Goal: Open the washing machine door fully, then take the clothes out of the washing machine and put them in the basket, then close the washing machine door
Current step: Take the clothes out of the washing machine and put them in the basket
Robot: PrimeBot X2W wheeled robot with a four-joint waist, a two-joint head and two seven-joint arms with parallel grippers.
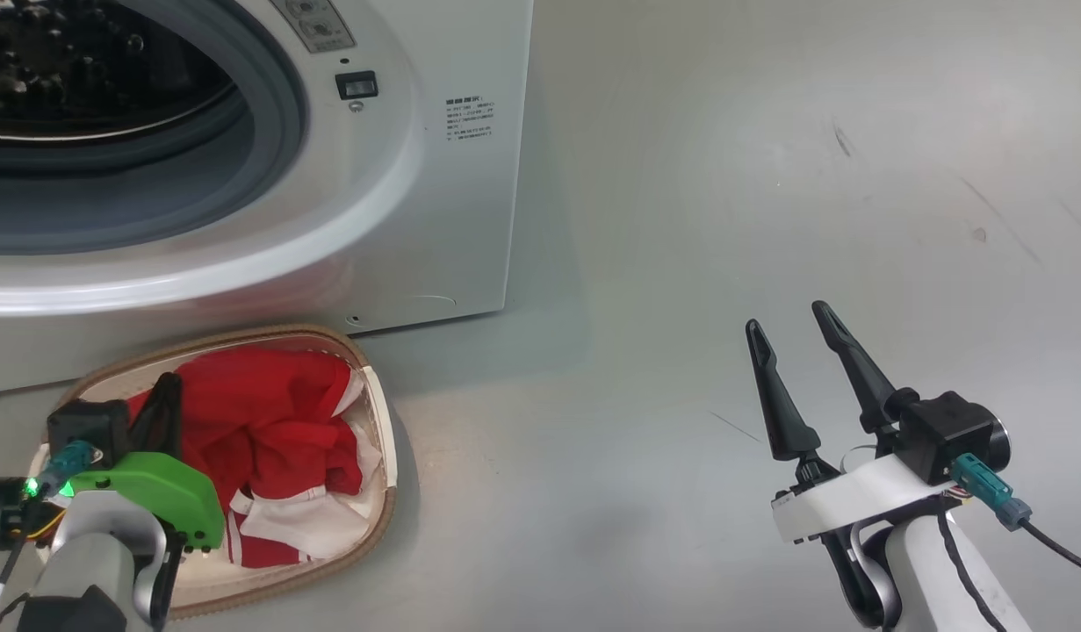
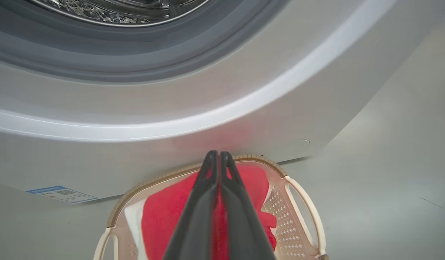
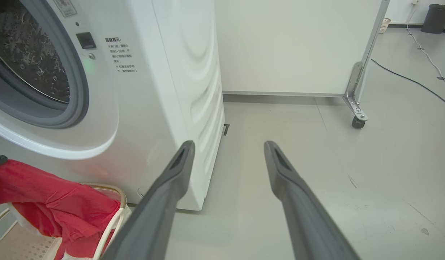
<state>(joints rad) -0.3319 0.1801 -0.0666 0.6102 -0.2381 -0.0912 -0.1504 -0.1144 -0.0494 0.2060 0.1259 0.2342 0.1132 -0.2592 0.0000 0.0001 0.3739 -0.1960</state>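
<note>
The left hand (image 2: 215, 156) sits closest, low at the robot's left over the basket. Its two dark fingers are pressed together along their length, with a strip of red fabric showing between them. In the right wrist view the fabric rises to a dark fingertip and drapes down from it, so this hand is gripping the clothes.

The washing machine (image 1: 452, 219) takes up the upper left of the head view, a white box with its round porthole uncovered. The grey floor (image 1: 768, 175) runs off to the right of it. A white panel (image 3: 287, 47) stands behind on a metal bracket with a caster (image 3: 356, 122).

The basket (image 2: 283, 220) stands on the floor just in front of the machine's lower edge, below the porthole. Its cream perforated wall, brown rim and side handle are in view.

The clothes (image 1: 268, 421) are a bright red heap with white trim. They lie mostly inside the basket and fill much of it, with one fold lifted above the rim.

The right hand (image 1: 788, 317) hovers over bare floor, well apart from the machine and basket. Its fingers are spread wide and hold nothing.

The grey gasket (image 2: 135, 61) rings the steel drum (image 3: 30, 54). A black latch socket (image 1: 356, 85) sits on the white surround to the right of the porthole. A block of small print (image 1: 470, 118) lies further right, and a blue label (image 2: 61, 193) sits at the machine's bottom edge.
</note>
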